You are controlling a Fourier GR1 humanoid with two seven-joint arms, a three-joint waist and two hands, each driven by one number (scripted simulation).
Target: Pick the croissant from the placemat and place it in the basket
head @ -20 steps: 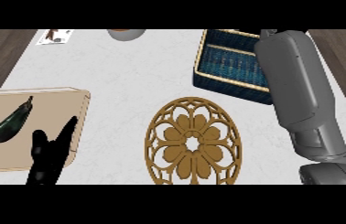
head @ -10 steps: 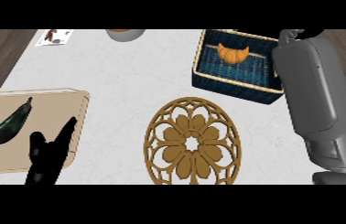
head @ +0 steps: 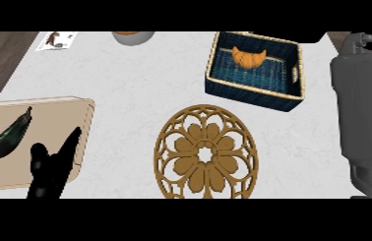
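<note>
Since the earlier frame the right forearm (head: 352, 107) has drawn away from the basket (head: 253, 92) toward the right edge of the view, and the basket's right wall now shows in full. That grey forearm runs up the right side from the lower edge. Only a dark end of the right hand (head: 357, 37) shows at the top, so whether it is released or clenched cannot be told. To the left of that hand sits the dark blue woven basket with a pale rim. The orange croissant (head: 249, 57) lies inside it, near the far wall, touched by neither hand. Left of the forearm, between the two arms, a round wooden placemat (head: 205, 151) with a cut-out flower pattern lies flat on the pale counter (head: 138, 82), nearer than the basket, with nothing on it. At the lower left the black left hand (head: 49, 172) rests released, fingers straight and pointing away from the robot, holding nothing. It lies over a tan cutting board (head: 73, 112). Just left of this hand, on the board, is a long dark green vegetable (head: 15, 133). Well beyond the left hand, at the far edge, are a small printed card (head: 58, 40) and, to its right, a grey bowl (head: 134, 38).
</note>
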